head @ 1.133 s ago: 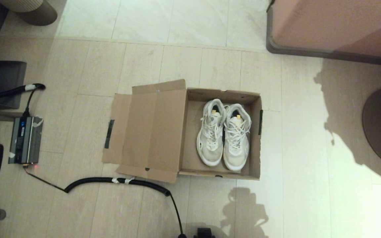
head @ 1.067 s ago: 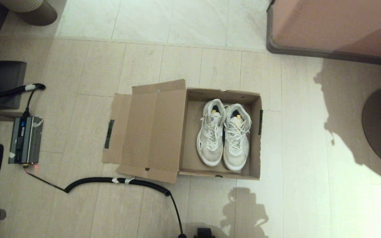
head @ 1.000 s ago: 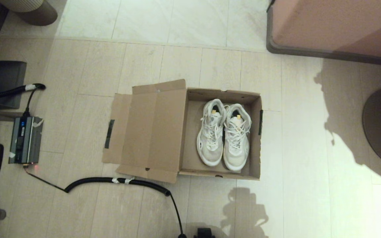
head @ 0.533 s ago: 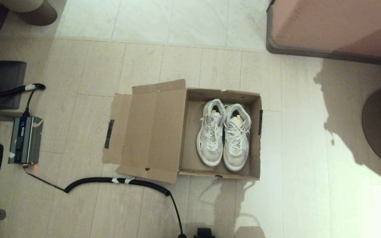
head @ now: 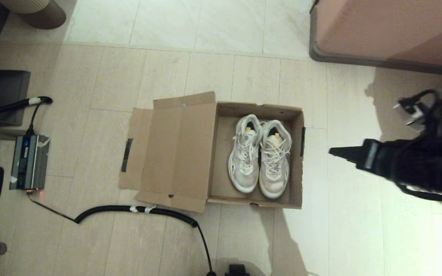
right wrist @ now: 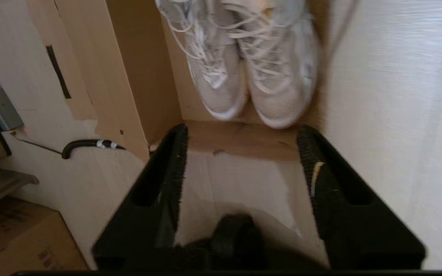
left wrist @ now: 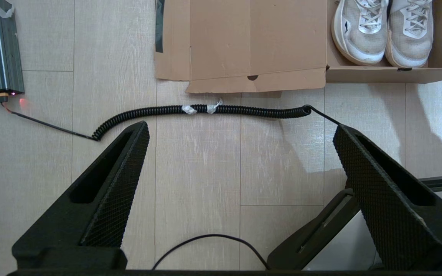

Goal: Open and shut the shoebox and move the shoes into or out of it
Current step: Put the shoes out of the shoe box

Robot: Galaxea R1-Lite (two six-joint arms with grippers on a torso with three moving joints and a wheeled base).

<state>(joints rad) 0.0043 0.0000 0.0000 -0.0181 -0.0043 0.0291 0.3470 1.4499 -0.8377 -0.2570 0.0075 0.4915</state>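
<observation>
In the head view the right arm [head: 416,165] is blurred and cut off by the right edge. The right wrist view shows the shoes [right wrist: 244,65] blurred, their heels cropped. The box [left wrist: 390,74] runs out of the left wrist view.

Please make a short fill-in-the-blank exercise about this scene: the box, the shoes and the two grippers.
1. The shoes lie ____ the shoebox.
2. The hinged lid of the shoebox is ____.
3. In the head view, only the ____ gripper shows.
4. The left gripper holds ____.

Missing words: inside; open; right; nothing
</observation>
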